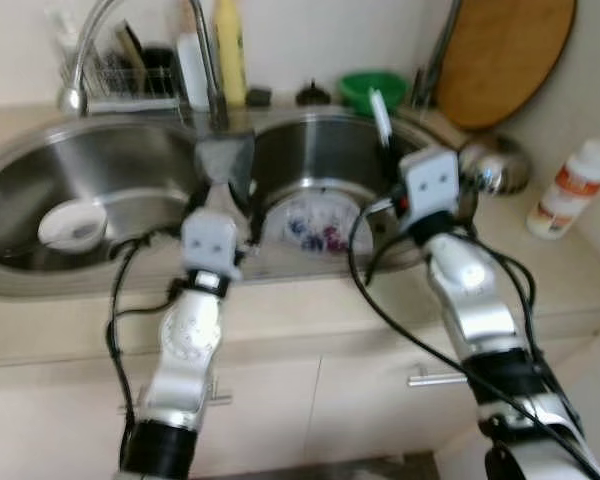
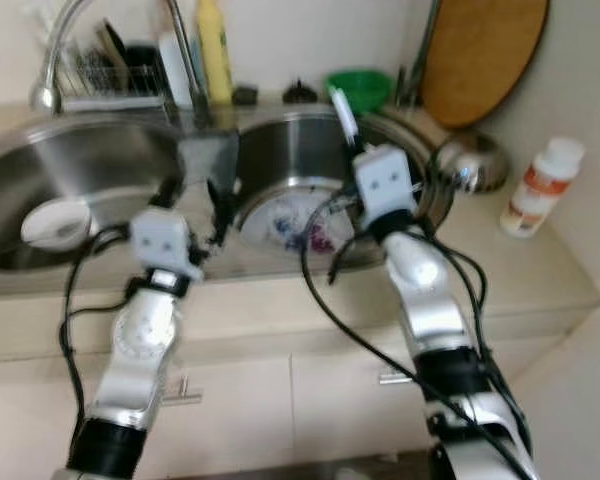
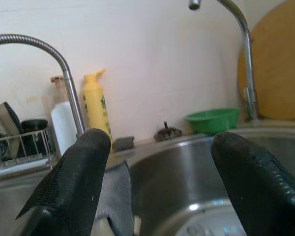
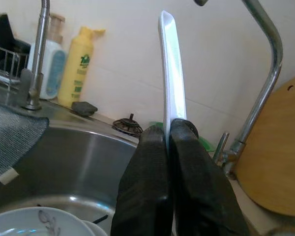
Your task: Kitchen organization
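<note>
Your right claw (image 4: 168, 135) has its textured black fingers pressed together on a thin, flat white utensil (image 4: 172, 73), pinching its lower end so the glossy blade stands upright above the fingertips. Below that claw, in the round stainless steel basin (image 1: 310, 145), lies a white plate with a purple pattern (image 1: 310, 228). Your left claw (image 3: 157, 167) is spread wide and holds nothing; a grey woven cloth (image 3: 115, 196) draped over the divider sits just under its fingers. Beyond it stand a yellow squeeze bottle (image 3: 96, 101) and a green bowl (image 3: 214, 119) on the worktop (image 1: 540, 270).
</note>
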Available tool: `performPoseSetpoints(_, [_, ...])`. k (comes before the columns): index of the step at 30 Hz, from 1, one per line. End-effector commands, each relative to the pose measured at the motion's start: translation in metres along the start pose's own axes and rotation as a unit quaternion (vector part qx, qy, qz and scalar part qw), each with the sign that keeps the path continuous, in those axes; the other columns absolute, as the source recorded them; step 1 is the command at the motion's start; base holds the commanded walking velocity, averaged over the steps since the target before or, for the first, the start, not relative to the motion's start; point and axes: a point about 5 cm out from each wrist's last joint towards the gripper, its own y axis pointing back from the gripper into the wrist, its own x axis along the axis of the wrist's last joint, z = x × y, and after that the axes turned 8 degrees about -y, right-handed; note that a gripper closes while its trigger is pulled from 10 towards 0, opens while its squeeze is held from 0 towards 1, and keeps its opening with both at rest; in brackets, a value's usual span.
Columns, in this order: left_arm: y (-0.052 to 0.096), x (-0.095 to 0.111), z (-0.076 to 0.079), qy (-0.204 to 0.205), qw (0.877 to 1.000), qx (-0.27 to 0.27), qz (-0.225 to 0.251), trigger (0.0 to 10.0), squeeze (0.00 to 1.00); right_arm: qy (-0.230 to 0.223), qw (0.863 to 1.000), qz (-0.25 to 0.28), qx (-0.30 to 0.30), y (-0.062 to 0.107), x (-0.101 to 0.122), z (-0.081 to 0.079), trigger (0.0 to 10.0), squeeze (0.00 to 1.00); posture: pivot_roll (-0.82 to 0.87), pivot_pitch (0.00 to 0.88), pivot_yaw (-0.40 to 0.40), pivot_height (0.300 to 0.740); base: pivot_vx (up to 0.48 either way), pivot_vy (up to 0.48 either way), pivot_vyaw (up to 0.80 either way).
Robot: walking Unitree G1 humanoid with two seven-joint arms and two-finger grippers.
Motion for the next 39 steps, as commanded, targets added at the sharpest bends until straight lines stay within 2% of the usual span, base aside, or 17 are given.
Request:
performPoseSetpoints(1, [0.002, -0.003, -0.006, -0.011, 1.0, 0.011, -0.005, 10.0, 0.0, -0.003, 1.0, -0.009, 0.024, -0.004, -0.001, -0.01, 0.0, 0.0, -0.1, 0.0, -0.034, 0.74, 0.0, 0.0, 0.0])
performPoseSetpoints(3, [0.002, -0.003, -0.006, -0.01, 1.0, 0.011, -0.004, 10.0, 0.0, -0.005, 0.999, -0.033, 0.039, -0.003, -0.009, -0.016, 0.0, 0.0, -0.1, 0.0, -0.034, 0.74, 0.0, 0.0, 0.0])
performPoseSetpoints(6, [0.002, -0.002, -0.005, -0.01, 1.0, 0.01, -0.004, 10.0, 0.0, 0.014, 0.998, -0.037, 0.058, -0.004, -0.011, -0.023, 0.0, 0.0, -0.1, 0.0, -0.035, 0.74, 0.0, 0.0, 0.8])
performPoseSetpoints(9, [0.002, -0.002, -0.004, -0.01, 1.0, 0.008, -0.004, 10.0, 0.0, -0.01, 0.997, -0.053, 0.058, -0.005, -0.015, -0.026, 0.0, 0.0, -0.1, 0.0, -0.035, 0.74, 0.0, 0.0, 0.8])
performPoseSetpoints(13, [0.002, -0.002, -0.004, -0.011, 1.0, 0.008, -0.004, 10.0, 0.0, -0.016, 0.996, -0.073, 0.053, -0.005, -0.021, -0.025, 0.0, 0.0, -0.1, 0.0, -0.035, 0.74, 0.0, 0.0, 0.2])
performPoseSetpoints(14, [0.002, -0.002, -0.005, -0.012, 1.0, 0.008, -0.004, 10.0, 0.0, -0.035, 0.992, -0.111, 0.045, -0.006, -0.03, -0.024, 6.7, 0.0, -0.1, 0.0, -0.037, 0.74, 0.0, 0.0, 0.0])
performPoseSetpoints(15, [0.002, -0.002, -0.005, -0.012, 1.0, 0.009, -0.004, 10.0, 0.0, -0.041, 0.99, -0.13, 0.043, -0.006, -0.035, -0.024, 10.0, 0.0, -0.1, 0.0, -0.037, 0.74, 0.0, 0.0, 0.0])
performPoseSetpoints(16, [0.002, -0.002, -0.005, -0.012, 1.0, 0.009, -0.005, 10.0, 0.0, -0.049, 0.984, -0.165, 0.044, -0.006, -0.043, -0.024, 10.0, 0.0, -0.1, 0.0, -0.039, 0.74, 0.0, 0.0, 0.0])
performPoseSetpoints(22, [0.001, -0.002, -0.004, -0.012, 1.0, 0.008, -0.005, 10.0, 0.0, -0.076, 0.971, -0.221, 0.045, -0.004, -0.056, -0.026, 10.0, 0.0, -0.09, 0.0, -0.04, 0.74, 0.0, 0.0, 0.0])
performPoseSetpoints(24, [0.001, -0.002, -0.004, -0.012, 1.0, 0.008, -0.005, 10.0, 0.0, -0.114, 0.966, -0.229, 0.035, -0.004, -0.058, -0.026, 10.0, 0.0, -0.09, 0.0, -0.041, 0.74, 0.0, 0.0, 0.0])
performPoseSetpoints(25, [0.001, -0.002, -0.004, -0.012, 1.0, 0.008, -0.005, 10.0, 0.0, -0.125, 0.964, -0.23, 0.034, -0.003, -0.058, -0.026, 10.0, 0.96, -0.09, 0.0, -0.041, 0.74, 0.0, 0.0, 0.0])
performPoseSetpoints(26, [0.001, -0.002, -0.004, -0.012, 1.0, 0.008, -0.005, 10.0, 0.0, -0.134, 0.963, -0.232, 0.035, -0.003, -0.058, -0.026, 10.0, 1.0, -0.09, 0.0, -0.041, 0.74, 0.0, 0.0, 0.0])
performPoseSetpoints(33, [0.001, -0.002, -0.004, -0.011, 1.0, 0.008, -0.005, 10.0, 0.0, -0.155, 0.96, -0.23, 0.045, -0.003, -0.055, -0.027, 10.0, 1.0, -0.1, 0.0, -0.038, 0.74, 0.0, 0.0, 0.0])
performPoseSetpoints(39, [0.0, -0.002, -0.003, -0.009, 1.0, 0.006, -0.005, 10.0, 0.0, -0.162, 0.963, -0.209, 0.05, -0.004, -0.049, -0.026, 10.0, 1.0, -0.1, 0.0, -0.037, 0.74, 0.0, 0.0, 0.0])
